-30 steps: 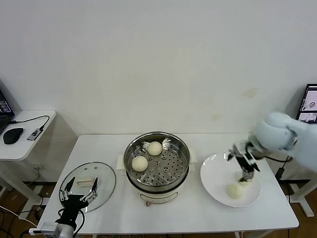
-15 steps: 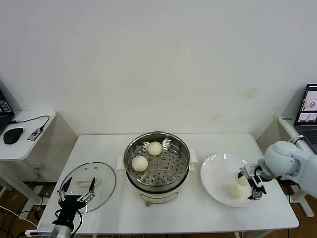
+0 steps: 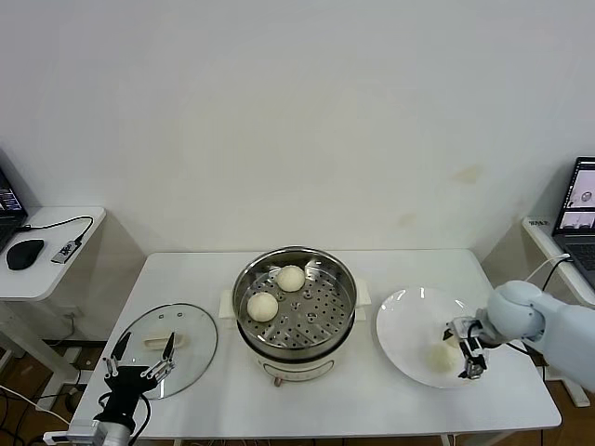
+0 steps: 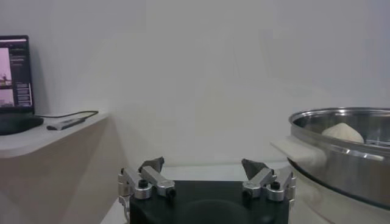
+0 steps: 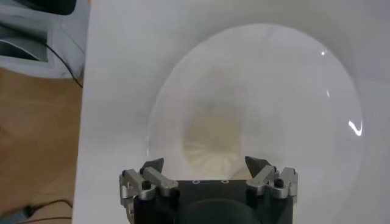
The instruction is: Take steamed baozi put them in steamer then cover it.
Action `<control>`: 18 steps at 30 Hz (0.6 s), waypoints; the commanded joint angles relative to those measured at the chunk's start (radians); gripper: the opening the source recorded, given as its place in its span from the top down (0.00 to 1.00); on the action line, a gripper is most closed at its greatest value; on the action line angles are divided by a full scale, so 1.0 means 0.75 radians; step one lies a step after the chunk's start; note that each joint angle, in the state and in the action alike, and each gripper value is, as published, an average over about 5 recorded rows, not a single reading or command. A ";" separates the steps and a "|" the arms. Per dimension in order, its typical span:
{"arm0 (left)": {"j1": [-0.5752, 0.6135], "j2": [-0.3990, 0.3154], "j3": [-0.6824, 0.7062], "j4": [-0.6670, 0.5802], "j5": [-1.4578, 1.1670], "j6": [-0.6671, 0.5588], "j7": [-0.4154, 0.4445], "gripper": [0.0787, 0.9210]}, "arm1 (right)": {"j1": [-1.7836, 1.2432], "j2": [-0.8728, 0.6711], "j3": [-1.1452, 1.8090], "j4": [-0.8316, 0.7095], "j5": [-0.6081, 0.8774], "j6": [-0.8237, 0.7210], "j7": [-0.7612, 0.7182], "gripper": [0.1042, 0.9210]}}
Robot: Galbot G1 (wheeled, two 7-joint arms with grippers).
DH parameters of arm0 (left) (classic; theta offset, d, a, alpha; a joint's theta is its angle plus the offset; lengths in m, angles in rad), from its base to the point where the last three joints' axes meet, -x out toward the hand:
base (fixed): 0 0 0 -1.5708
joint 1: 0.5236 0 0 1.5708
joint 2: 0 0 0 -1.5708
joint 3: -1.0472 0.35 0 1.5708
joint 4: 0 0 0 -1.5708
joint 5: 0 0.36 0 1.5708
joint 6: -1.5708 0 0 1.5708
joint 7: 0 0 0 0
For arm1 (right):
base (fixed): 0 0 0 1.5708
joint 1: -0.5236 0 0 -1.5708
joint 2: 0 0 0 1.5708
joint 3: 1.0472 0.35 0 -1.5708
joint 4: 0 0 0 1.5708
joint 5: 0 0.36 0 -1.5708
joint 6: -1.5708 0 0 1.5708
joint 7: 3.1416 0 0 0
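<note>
The steamer (image 3: pixel 295 316) stands mid-table with two baozi (image 3: pixel 291 277) (image 3: pixel 262 306) on its perforated tray. Its steel rim (image 4: pixel 341 149) and one bun (image 4: pixel 342 131) also show in the left wrist view. A third baozi (image 3: pixel 437 357) lies on the white plate (image 3: pixel 409 316) at the right. My right gripper (image 3: pixel 459 351) is low over the plate, open, right beside this bun. In the right wrist view the bun (image 5: pixel 213 141) lies just ahead of the open right gripper (image 5: pixel 205 164), untouched. The glass cover (image 3: pixel 191 348) lies flat on the left. My left gripper (image 3: pixel 139 365) hovers open at the cover's near edge, and is empty in its wrist view (image 4: pixel 206 170). A fourth bun shows on the plate, partly hidden by my right gripper.
The plate (image 5: pixel 292 85) sits close to the table's right edge. A side table (image 3: pixel 46 269) with a mouse and cable stands to the left. A laptop screen (image 3: pixel 583 195) is at the far right.
My right gripper has dropped from above the plate's far side down to the bun near the plate's front right. My left gripper has slid slightly to the left.
</note>
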 commanded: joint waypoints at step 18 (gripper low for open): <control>0.001 -0.001 0.005 0.003 0.002 -0.005 0.001 0.12 | 0.041 0.068 0.017 -0.067 0.037 -0.009 0.007 0.42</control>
